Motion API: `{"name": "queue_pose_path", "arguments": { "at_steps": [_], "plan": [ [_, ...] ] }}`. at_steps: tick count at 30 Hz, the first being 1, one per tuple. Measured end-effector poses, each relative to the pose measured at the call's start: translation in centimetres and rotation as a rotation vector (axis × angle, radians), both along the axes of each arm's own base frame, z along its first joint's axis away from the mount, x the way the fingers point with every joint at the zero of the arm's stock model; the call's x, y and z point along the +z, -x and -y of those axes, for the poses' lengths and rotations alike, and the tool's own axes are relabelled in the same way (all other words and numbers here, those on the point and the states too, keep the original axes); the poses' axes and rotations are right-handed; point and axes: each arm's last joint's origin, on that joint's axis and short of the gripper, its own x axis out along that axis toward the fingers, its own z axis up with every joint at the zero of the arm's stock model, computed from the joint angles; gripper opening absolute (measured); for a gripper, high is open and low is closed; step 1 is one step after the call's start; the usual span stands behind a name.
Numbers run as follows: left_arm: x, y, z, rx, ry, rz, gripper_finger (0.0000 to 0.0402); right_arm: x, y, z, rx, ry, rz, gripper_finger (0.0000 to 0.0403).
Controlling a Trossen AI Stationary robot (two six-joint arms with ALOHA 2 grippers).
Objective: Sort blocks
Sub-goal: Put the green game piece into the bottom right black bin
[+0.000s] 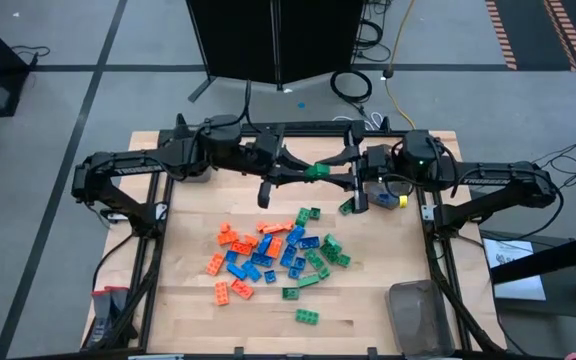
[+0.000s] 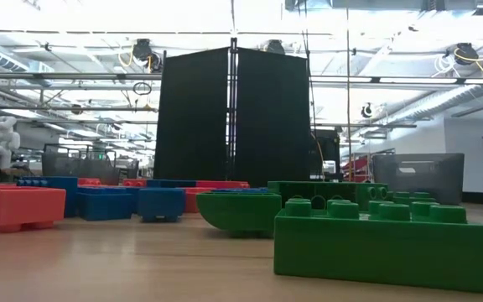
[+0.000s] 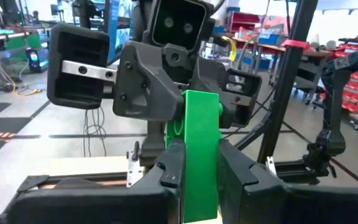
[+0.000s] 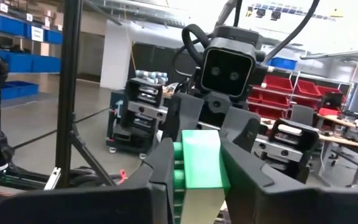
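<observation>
Green block (image 1: 317, 170) held mid-air between both grippers, above table (image 1: 188, 300). Left gripper (image 3: 199, 171) clamped on it; right gripper (image 4: 197, 165) clamped on its other end. Handover step. Next: one releases, other bins it. Pile (image 1: 273, 255) below, unsorted.

Two dark jointed arms (image 1: 138, 165), black cables

In the high view the green block (image 1: 316, 171) held between the two end effectors is too small to show its studs, and the bin (image 1: 420, 317) at 5 o'clock on the worktop (image 1: 188, 300) is just above the bottom edge. In the right wrist view the same block's lower end runs out of the picture, its sides hidden behind dark fingers (image 3: 173, 169). In the low view the nearest green block (image 2: 384, 243) hides the blocks behind it.
</observation>
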Motion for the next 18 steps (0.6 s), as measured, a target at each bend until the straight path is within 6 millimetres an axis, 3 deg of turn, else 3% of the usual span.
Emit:
{"name": "queue_pose_path", "arguments": {
  "at_steps": [4, 18],
  "plan": [
    [0.11, -0.08, -0.08, 0.011, -0.002, 0.018, 0.0058, -0.02, 0.02, 0.0, -0.002, 0.0, -0.005, 0.0077],
    [-0.39, -0.15, -0.37, 0.091, -0.004, -0.027, 0.0232, -0.28, -0.17, 0.05, -0.012, -0.002, -0.023, 0.0077]
  ]
}}
